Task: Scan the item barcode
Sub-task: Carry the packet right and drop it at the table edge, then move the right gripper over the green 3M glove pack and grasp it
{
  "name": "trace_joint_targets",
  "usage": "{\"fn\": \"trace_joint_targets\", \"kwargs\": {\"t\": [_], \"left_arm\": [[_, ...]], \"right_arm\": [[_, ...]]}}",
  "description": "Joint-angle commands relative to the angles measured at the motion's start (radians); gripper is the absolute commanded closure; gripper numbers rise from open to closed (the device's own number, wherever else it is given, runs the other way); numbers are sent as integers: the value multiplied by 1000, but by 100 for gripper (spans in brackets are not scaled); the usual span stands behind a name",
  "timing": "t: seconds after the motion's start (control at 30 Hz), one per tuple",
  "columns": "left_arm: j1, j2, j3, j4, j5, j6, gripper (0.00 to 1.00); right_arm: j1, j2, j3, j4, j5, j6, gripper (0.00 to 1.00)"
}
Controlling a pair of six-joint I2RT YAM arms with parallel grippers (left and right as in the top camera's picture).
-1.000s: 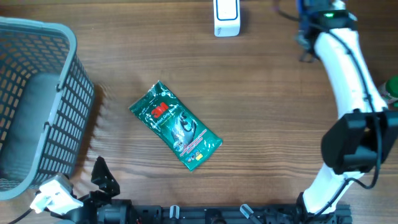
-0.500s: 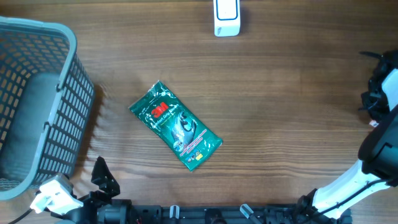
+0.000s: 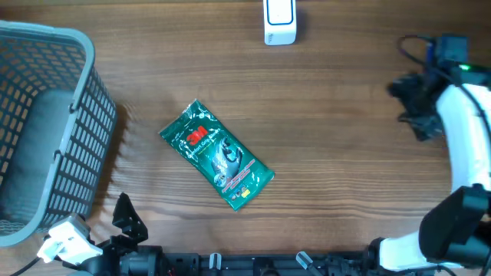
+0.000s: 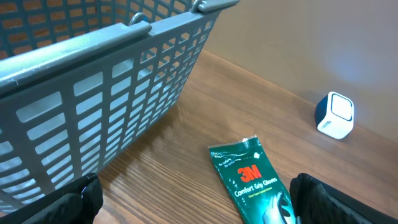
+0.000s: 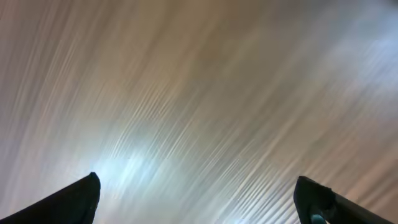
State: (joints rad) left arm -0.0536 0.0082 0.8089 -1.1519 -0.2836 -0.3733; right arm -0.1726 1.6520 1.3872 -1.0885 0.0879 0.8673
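Observation:
A green 3M glove packet [image 3: 217,156] lies flat and slanted in the middle of the wooden table, and its upper end shows in the left wrist view [image 4: 252,180]. The white and blue scanner [image 3: 279,21] stands at the far edge and appears again in that wrist view [image 4: 334,115]. My left gripper [image 4: 196,190] is open high above the table at the near left edge, the packet lying just ahead of it. My right gripper [image 3: 408,107] hovers open over bare table at the right, well away from the packet. The right wrist view is a motion blur with its gripper [image 5: 198,183] open and holding nothing.
A grey slatted basket [image 3: 54,130] fills the left side, close to my left gripper, and its wall [image 4: 106,106] looms in the left wrist view. The right arm's white link [image 3: 468,146] runs along the right edge.
The right gripper has opened. The right arm swung from the far right corner out to the right edge and back in over the table. The left arm and the packet stayed still.

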Motion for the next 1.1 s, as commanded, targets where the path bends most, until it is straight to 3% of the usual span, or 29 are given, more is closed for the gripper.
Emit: {"fn": "trace_joint_targets", "kwargs": {"t": [0.0, 0.2, 0.47, 0.6, 0.67, 0.73, 0.77, 0.87, 1.07], "left_arm": [[-5, -3, 1, 3, -5, -5, 0], [-5, -3, 1, 3, -5, -5, 0], [-5, -3, 1, 3, -5, -5, 0], [-5, -3, 1, 3, -6, -5, 0], [-5, -3, 1, 3, -5, -5, 0], [-5, -3, 1, 3, -6, -5, 0], [-5, -3, 1, 3, -5, -5, 0], [-5, -3, 1, 3, -5, -5, 0], [-5, -3, 1, 3, -5, -5, 0]], "right_arm": [[187, 18, -2, 14, -227, -195, 0], [641, 132, -7, 245, -227, -602, 0], [903, 411, -7, 293, -218, -627, 0], [951, 435, -6, 272, -220, -628, 21], [962, 436, -7, 272, -219, -613, 50], [967, 436, -7, 270, -207, -532, 87], [967, 436, -7, 260, -174, -489, 96], [927, 435, -6, 156, 55, -264, 96], [769, 425, -6, 11, 160, -263, 96]]}}
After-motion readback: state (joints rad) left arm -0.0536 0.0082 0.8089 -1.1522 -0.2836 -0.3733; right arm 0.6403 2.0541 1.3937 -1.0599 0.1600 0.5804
